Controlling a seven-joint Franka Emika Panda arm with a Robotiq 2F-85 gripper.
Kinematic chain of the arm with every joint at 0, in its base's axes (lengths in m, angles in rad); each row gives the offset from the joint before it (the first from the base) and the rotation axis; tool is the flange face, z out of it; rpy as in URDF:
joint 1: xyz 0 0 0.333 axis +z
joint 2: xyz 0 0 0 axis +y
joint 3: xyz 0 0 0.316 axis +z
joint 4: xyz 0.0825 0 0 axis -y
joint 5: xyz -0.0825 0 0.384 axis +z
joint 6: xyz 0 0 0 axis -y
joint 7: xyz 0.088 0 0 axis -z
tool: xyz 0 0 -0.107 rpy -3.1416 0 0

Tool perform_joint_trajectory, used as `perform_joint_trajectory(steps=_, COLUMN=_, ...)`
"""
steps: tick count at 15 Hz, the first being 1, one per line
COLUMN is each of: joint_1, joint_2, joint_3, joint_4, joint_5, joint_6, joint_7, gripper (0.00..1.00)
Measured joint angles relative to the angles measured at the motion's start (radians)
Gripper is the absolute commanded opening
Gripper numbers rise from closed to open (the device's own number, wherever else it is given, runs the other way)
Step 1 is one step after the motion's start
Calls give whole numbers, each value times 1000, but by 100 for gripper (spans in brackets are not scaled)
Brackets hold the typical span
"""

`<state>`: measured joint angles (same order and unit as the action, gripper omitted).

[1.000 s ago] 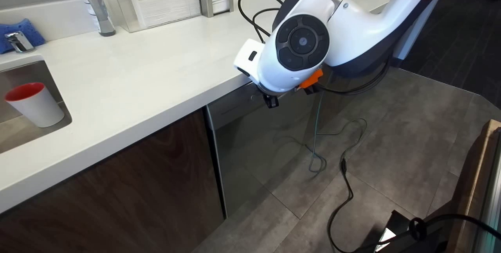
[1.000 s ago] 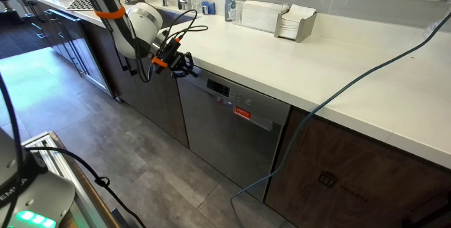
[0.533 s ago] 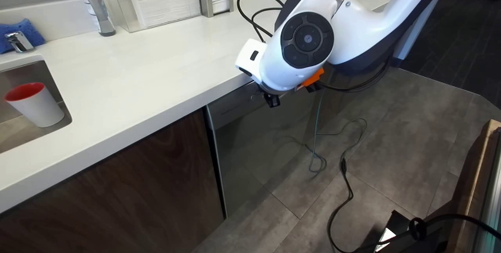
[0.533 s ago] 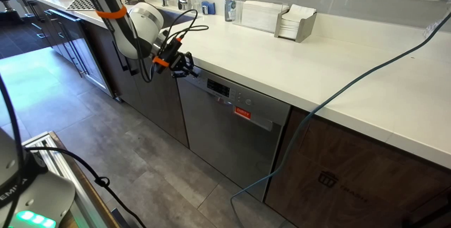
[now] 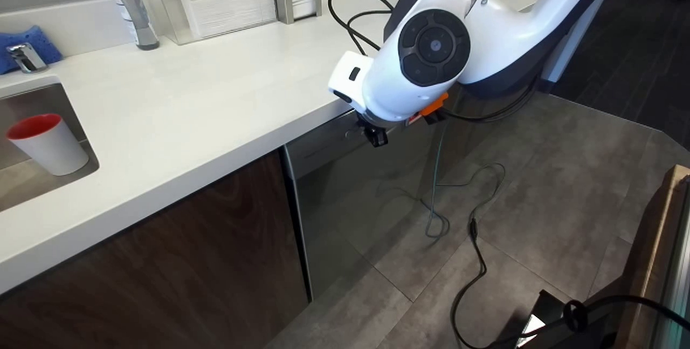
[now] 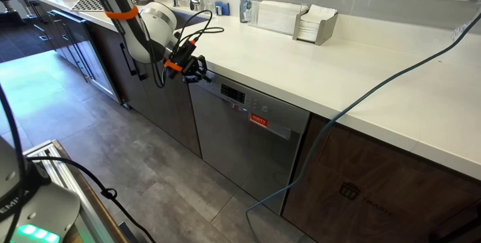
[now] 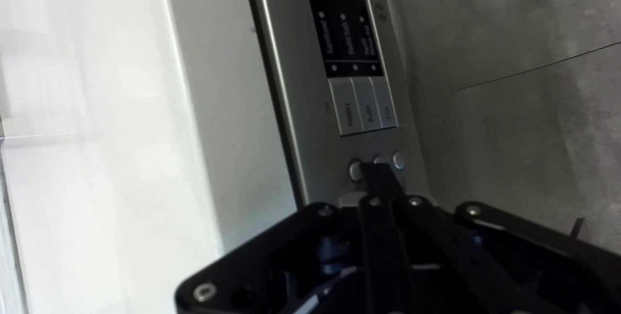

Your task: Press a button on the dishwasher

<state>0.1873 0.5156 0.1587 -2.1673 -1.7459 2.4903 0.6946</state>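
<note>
The dishwasher (image 6: 244,138) has a brushed steel front below the white counter; it also shows in an exterior view (image 5: 345,219). Its control strip (image 7: 310,124) holds a dark display (image 7: 335,18), flat buttons marked Heavy and Auto (image 7: 361,105), and small round buttons (image 7: 355,170). My gripper (image 7: 381,178) is shut and empty, its fingers together. Its tips are over the round buttons, partly covering two of them; whether they touch is unclear. In an exterior view my gripper (image 6: 207,79) is at the strip's far end; it also shows at the counter edge (image 5: 377,137).
The counter edge (image 6: 263,87) overhangs just above the strip. A red DIRTY label (image 6: 259,120) is on the dishwasher front. A cable (image 6: 319,138) hangs across the front. A napkin holder (image 6: 315,25), a bottle (image 6: 245,2) and a sink with a cup (image 5: 51,146) are on the counter.
The wrist and forearm have shifted and tilted slightly, up and to the right in an exterior view. The fingertips have stayed almost in place at the control strip. The gripper looks unchanged.
</note>
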Motion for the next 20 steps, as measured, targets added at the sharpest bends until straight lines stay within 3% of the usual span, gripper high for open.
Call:
perform_joint_trajectory(steps=18, joint_1=-4, joint_2=-3, joint_3=3, joint_4=-2, joint_5=-2, joint_6=2, joint_7=0, gripper=0)
perform_joint_trajectory(steps=19, joint_1=-5, joint_2=-3, joint_3=4, joint_4=-3, joint_5=-1, joint_6=2, joint_7=4, gripper=26)
perform_joint_trajectory(steps=20, joint_1=-6, joint_2=-4, joint_3=5, joint_4=-3, joint_5=0, joint_6=2, joint_7=9, gripper=27)
